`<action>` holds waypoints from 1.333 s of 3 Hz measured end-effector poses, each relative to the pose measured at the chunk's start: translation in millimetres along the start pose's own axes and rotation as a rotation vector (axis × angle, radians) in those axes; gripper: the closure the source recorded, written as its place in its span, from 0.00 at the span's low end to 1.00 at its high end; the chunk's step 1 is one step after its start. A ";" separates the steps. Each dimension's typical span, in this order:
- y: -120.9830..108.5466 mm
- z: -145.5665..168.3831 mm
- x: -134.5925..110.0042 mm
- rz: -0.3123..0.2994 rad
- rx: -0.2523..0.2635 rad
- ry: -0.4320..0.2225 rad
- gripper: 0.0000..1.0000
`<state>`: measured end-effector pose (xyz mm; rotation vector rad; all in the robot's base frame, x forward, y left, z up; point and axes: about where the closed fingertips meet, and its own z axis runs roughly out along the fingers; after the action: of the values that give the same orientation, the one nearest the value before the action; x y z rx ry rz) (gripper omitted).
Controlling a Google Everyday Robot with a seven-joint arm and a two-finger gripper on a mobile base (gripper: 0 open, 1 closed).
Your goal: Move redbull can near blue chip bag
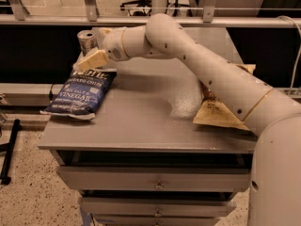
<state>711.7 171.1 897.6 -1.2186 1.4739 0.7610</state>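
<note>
The redbull can [86, 39] stands upright at the far left corner of the grey table [141, 121], and only its silver top and upper body show. My gripper [90, 56] is right at the can and covers its lower part from the front. The blue chip bag [81, 92] lies flat on the table's left side, with "Vinegar" in white lettering. Its top edge is just below the gripper and the can. My arm [188, 60] reaches from the right across the table to the can.
A tan-yellow and brown chip bag [217, 112] lies on the table's right side, partly under my arm. Drawers [155, 182] sit below the tabletop. A rail and a dark gap run behind the table's far edge.
</note>
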 end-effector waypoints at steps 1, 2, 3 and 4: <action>-9.9 -11.3 6.9 -0.008 0.014 0.012 0.00; -49.2 -75.0 20.1 -0.030 0.127 0.044 0.00; -89.8 -142.4 16.3 -0.095 0.261 0.073 0.00; -118.2 -174.9 -0.2 -0.176 0.351 0.079 0.00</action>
<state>769.4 -21.9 960.5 -1.0981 1.4675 0.3217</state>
